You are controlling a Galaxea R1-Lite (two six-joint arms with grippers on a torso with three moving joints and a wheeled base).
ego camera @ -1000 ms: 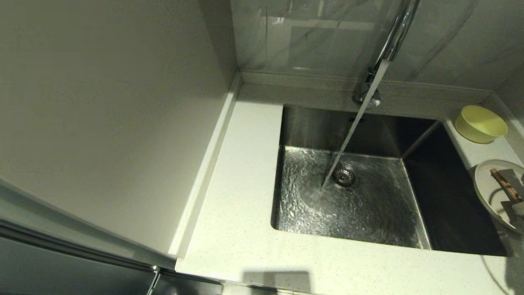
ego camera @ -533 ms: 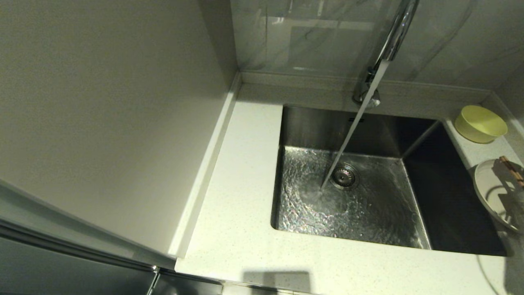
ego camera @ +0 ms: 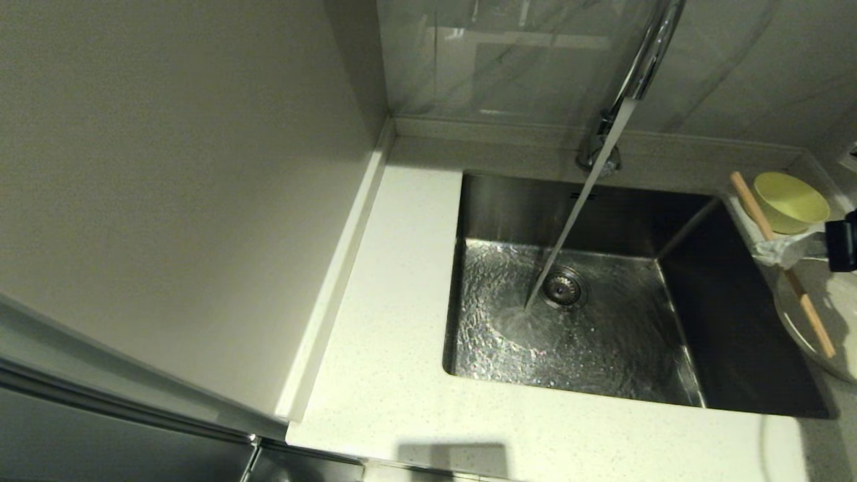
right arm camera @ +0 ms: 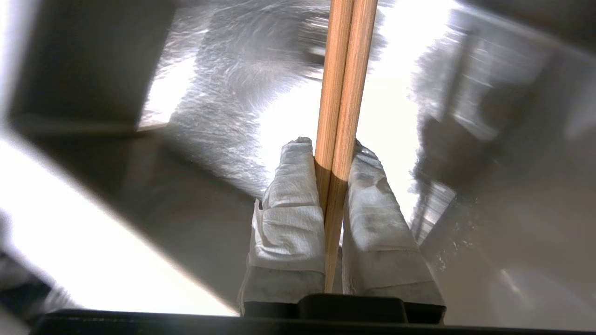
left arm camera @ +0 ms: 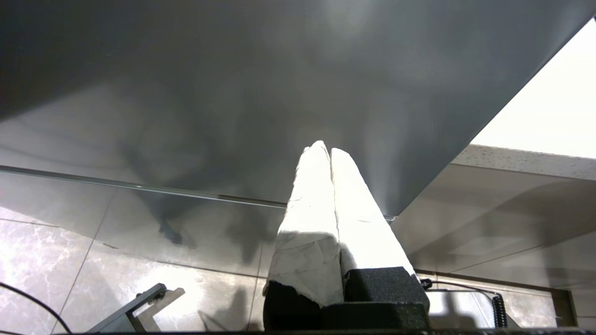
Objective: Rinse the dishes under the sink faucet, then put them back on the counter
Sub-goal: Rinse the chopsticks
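My right gripper (ego camera: pixel 776 249) comes in from the right edge, shut on the brown chopsticks (ego camera: pixel 756 207) and holding them over the sink's right rim. The wrist view shows the chopsticks (right arm camera: pixel 342 93) pinched between the padded fingers (right arm camera: pixel 291 204), with my right gripper (right arm camera: pixel 331 148) aimed over the wet basin. The yellow-green bowl (ego camera: pixel 793 197) stands on the counter (ego camera: pixel 402 335) at the back right. The off-white plate (ego camera: pixel 820 335) lies in front of it. Water runs from the chrome faucet (ego camera: pixel 646 60) into the sink (ego camera: pixel 509 314) beside the drain (ego camera: pixel 564 286). My left gripper (left arm camera: pixel 326 149) is shut and empty, parked below the counter.
A tall pale panel (ego camera: pixel 167 167) stands along the counter's left side. A glossy grey wall (ego camera: pixel 509 60) rises behind the low raised back edge. In the left wrist view a dark cabinet front (left arm camera: pixel 233 70) and floor tiles (left arm camera: pixel 70 260) show.
My right gripper has lifted the chopsticks off the plate and carried them left and back, so they now hang over the sink's right rim. Water keeps running.
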